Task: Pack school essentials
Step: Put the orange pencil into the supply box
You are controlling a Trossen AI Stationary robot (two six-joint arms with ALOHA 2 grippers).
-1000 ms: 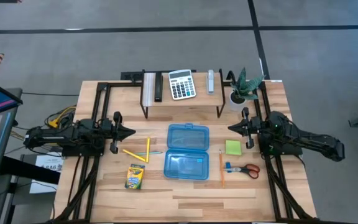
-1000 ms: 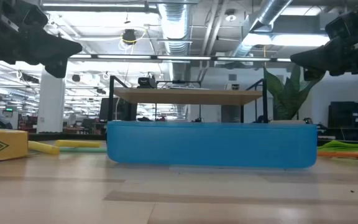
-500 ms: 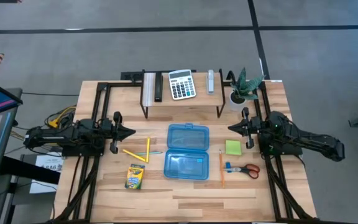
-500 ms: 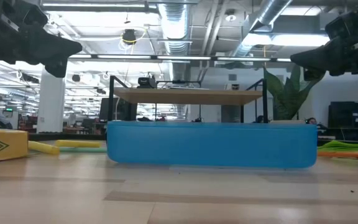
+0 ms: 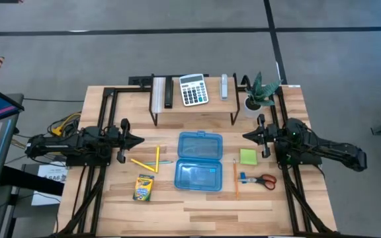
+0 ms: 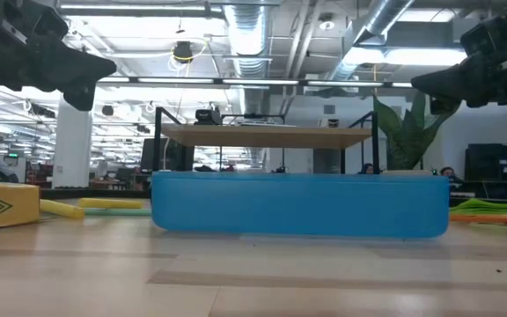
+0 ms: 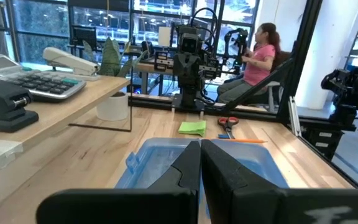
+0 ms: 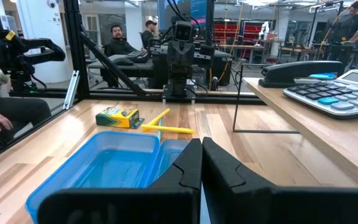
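An open blue pencil case [image 5: 198, 160] lies flat at the table's middle. To its left lie two yellow pencils [image 5: 147, 160] and a small crayon box [image 5: 143, 188]. To its right lie a lime-green sticky-note pad [image 5: 248, 156], an orange pencil [image 5: 235, 177], red-handled scissors [image 5: 264, 180] and a tiny blue piece [image 5: 243, 177]. My left gripper [image 5: 139, 139] hangs shut above the table, left of the case, pointing level toward it. My right gripper [image 5: 245, 136] hangs shut on the case's right, facing the left one. Neither holds anything.
A low wooden shelf [image 5: 194, 106] on black legs stands at the far edge, bearing a grey-white calculator [image 5: 193, 89], a black stapler [image 5: 168, 92] and a grey stapler [image 5: 224, 86]. A potted plant [image 5: 256, 92] stands at the far right. People sit beyond the table.
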